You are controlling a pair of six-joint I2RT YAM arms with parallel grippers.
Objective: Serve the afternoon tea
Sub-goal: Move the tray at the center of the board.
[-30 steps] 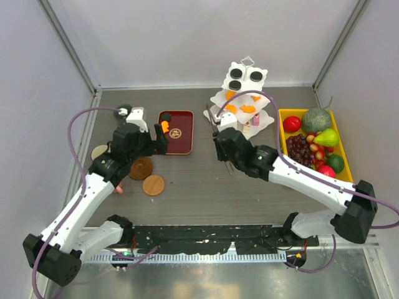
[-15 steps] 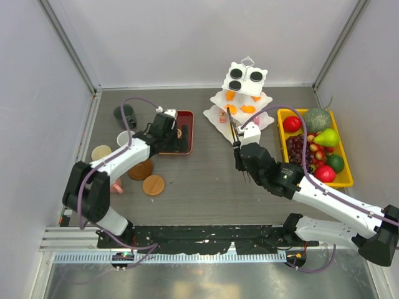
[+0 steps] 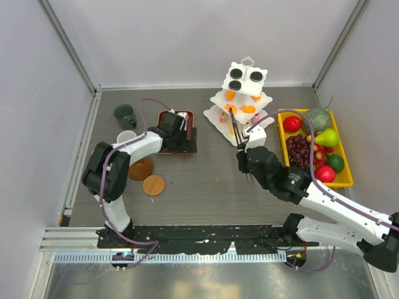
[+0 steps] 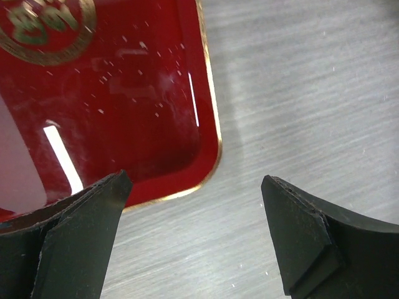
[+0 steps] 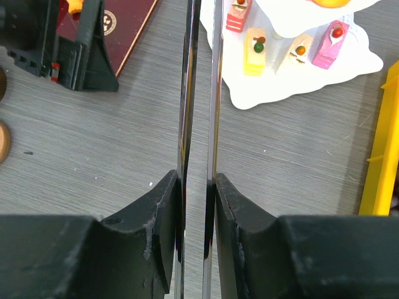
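On stand (image 3: 244,99): sweets (image 5: 256,47) on all three tiers. Well left of stand: mugs (image 3: 124,114) off coasters (image 3: 153,185); serving judged incomplete. Just left of stand: left gripper (image 4: 194,184) low over red tray (image 4: 124,93) corner, jaws wide, empty. Before stand: right gripper (image 5: 197,182) clamped on tongs (image 5: 189,93), tips toward middle tier.

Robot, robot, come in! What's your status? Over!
Left gripper open, over red tray corner. Right gripper shut on metal tongs, aimed at white stand. Nothing blocking seen. Over.
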